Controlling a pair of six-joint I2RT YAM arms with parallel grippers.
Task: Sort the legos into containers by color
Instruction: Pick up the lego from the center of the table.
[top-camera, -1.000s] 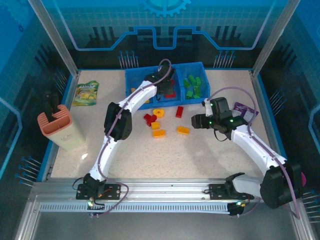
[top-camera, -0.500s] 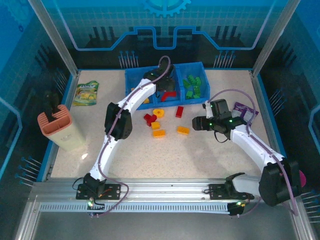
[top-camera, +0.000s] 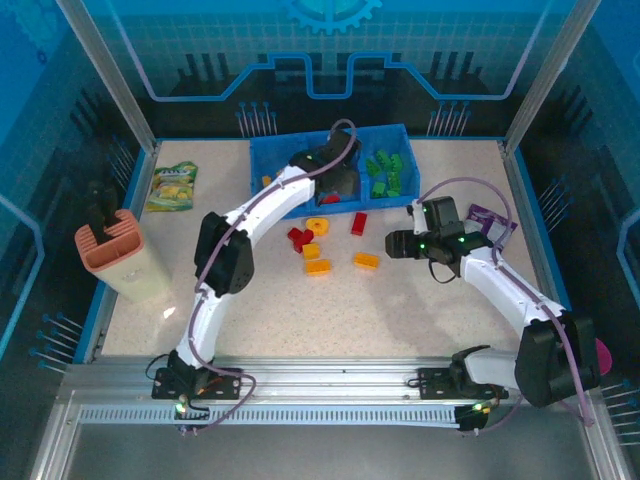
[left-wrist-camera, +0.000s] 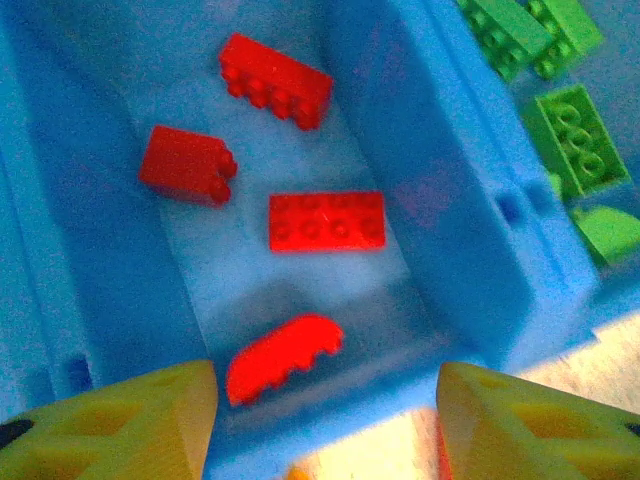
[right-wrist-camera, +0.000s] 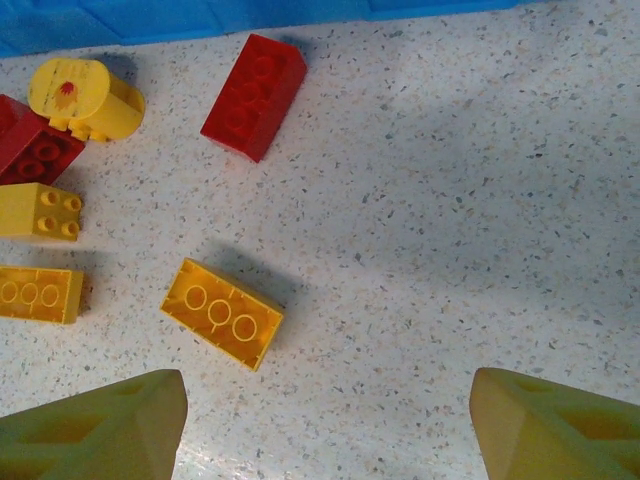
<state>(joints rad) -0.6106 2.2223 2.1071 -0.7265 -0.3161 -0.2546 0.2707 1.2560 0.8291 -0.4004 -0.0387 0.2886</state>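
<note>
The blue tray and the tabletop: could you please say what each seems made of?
Blue tray: probably moulded plastic, judging by its smooth, faintly glossy walls and rounded edges. Tabletop: pale speckled surface, matte; stone composite or laminate, I cannot tell.

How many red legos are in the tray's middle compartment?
4. A long brick at the far end, a short brick toward a side wall, a flat brick in the centre, a curved brick nearest the camera. Others may be hidden.

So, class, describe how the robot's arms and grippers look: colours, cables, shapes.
The left arm and right arm share white links, black joints and a looping purple cable. Fingers of the left gripper and right gripper are yellow plastic with triangular cut-outs.
</note>
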